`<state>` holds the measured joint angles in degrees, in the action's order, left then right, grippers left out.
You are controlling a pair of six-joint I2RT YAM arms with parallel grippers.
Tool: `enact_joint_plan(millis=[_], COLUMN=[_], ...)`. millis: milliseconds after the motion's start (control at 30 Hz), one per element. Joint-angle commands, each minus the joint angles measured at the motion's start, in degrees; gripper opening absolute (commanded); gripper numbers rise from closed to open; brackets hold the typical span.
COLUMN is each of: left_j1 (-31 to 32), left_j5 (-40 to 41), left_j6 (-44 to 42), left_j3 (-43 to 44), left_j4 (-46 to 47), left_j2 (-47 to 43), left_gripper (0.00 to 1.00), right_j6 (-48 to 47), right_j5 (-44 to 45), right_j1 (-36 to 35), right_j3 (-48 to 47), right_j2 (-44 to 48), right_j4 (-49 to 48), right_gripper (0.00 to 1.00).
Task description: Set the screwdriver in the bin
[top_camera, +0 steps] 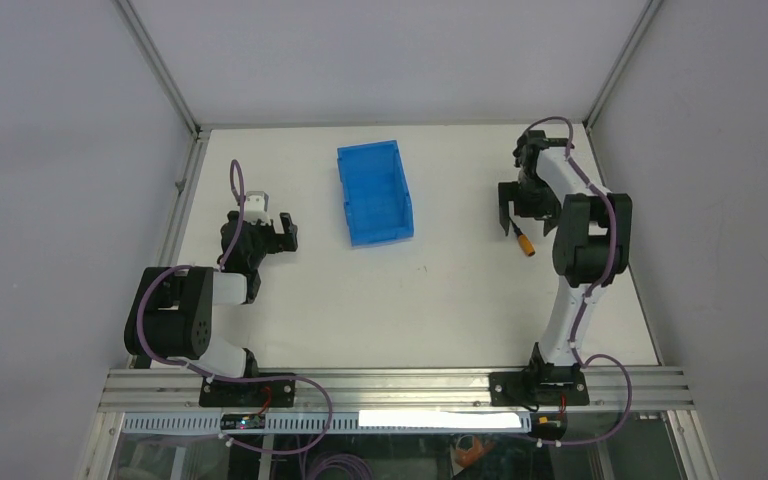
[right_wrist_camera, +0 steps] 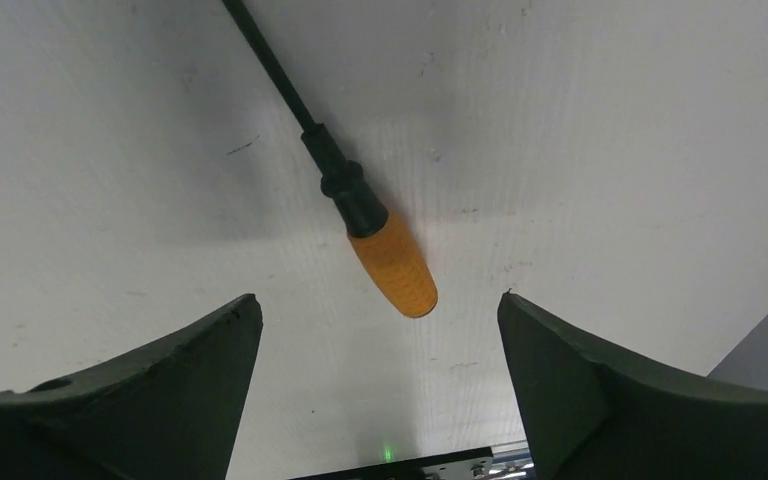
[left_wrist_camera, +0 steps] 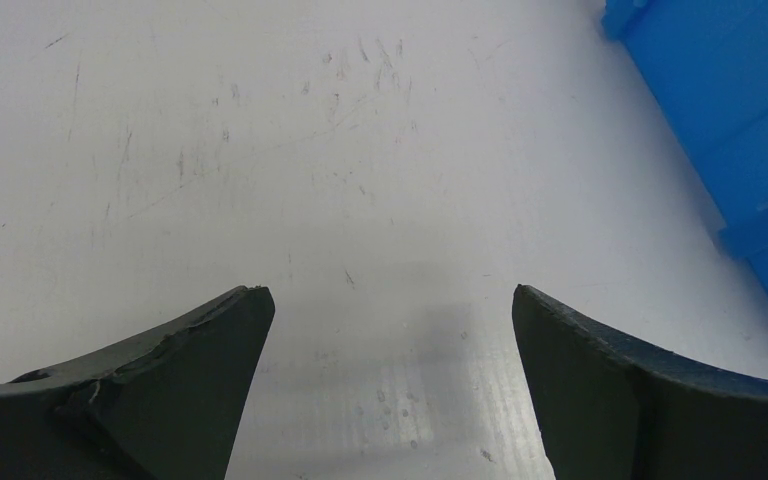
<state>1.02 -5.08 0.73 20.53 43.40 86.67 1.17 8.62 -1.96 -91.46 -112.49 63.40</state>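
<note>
Scuffed white table (top_camera: 430,300). Ribbed blue plastic bin (top_camera: 374,192) sits upper centre of the top view. Left gripper (left_wrist_camera: 385,295) is spread over bare surface; right gripper (right_wrist_camera: 378,297) is spread and grips nothing. Screwdriver (right_wrist_camera: 392,262), with rounded orange handle and thin black shaft, lies flat right of centre, outside the bin.

1. I take this for a robotics lab cell.
2. Plain grey panels (top_camera: 60,150) on aluminium posts (top_camera: 160,65) wall in the white table (top_camera: 430,300) on three sides (the posts meet its far corners).
3. The left arm (top_camera: 185,315) and right arm (top_camera: 585,240) are bolted to a slotted rail (top_camera: 390,385) along its near edge.
4. Purple cables (top_camera: 328,405) loop over that rail.
5. My left wrist view shows a scratched tabletop.
</note>
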Motion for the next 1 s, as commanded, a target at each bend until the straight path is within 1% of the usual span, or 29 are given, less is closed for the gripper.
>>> enact_joint_plan(millis=[0,100,167,200,233,267,333,367,400,433,567,633,700,767,833,967], left_j1=[-0.31,-0.31,-0.31,-0.31,-0.31,-0.31,-0.31,-0.31,-0.31,-0.31,-0.31,-0.31,-0.31,-0.31,-0.31,-0.31], left_j5=[-0.94,-0.99,-0.98,-0.98,-0.94,-0.94,-0.98,-0.95,-0.98,-0.98,-0.99,-0.96,-0.98,-0.98,-0.97,-0.98], left_j6=[0.15,0.16,0.15,0.16,0.15,0.15,0.15,0.15,0.15,0.1,0.13,0.15,0.15,0.15,0.15,0.15], left_j3=[0.91,0.91,0.91,0.91,0.91,0.91,0.91,0.91,0.91,0.91,0.91,0.91,0.91,0.91,0.91,0.91], left_j4=[3.73,3.72,3.72,3.71,3.75,3.76,3.74,3.76,3.73,3.76,3.75,3.79,3.72,3.73,3.75,3.77], left_j2=[-0.28,-0.3,-0.29,-0.32,-0.28,-0.29,-0.28,-0.32,-0.28,-0.32,-0.3,-0.32,-0.28,-0.28,-0.32,-0.29], left_gripper=[0.99,0.99,0.99,0.99,0.99,0.99,0.99,0.99,0.99,0.99,0.99,0.99,0.99,0.99,0.99,0.99], right_j6=[-3.52,-3.72,-3.77,-4.0,-4.13,-4.15,-4.11,-4.03,-3.87,-3.69,-1.79,-0.06,1.91,3.93,6.01,10.34], right_j5=[-1.83,-2.12,-2.12,-2.12,-2.12,-2.01,-2.06,-2.11,-2.07,-1.83,-2.67,-4.15,-6.81,-9.07,-11.03,-14.0], right_j1=[0.99,0.99,1.03,0.99,0.99,1.01,1.0,0.91,0.86,0.76,0.29,0.29,0.3,0.29,0.05,-1.37], right_j3=[-2.62,-2.54,-2.54,-2.43,-2.37,-2.39,-2.75,-3.36,-3.9,-4.44,-8.52,-13.07,-19.17,-24.86,-29.29,-34.07], right_j2=[-4.26,-8.14,-9.85,-10.5,-10.79,-11.17,-11.28,-11.02,-10.6,-9.75,-5.32,-4.21,-4.61,-5.33,-5.03,-4.01], right_j4=[-0.63,-2.13,-2.85,-3.32,-3.66,-3.79,-3.4,-2.92,-2.2,-1.53,3.75,9.26,16.66,21.94,24.41,24.8], right_gripper=[0.9,0.86,0.81,0.77,0.7,0.58,0.3,0.18,0.04,0.0,0.0,0.0,0.0,0.0,0.0,0.0])
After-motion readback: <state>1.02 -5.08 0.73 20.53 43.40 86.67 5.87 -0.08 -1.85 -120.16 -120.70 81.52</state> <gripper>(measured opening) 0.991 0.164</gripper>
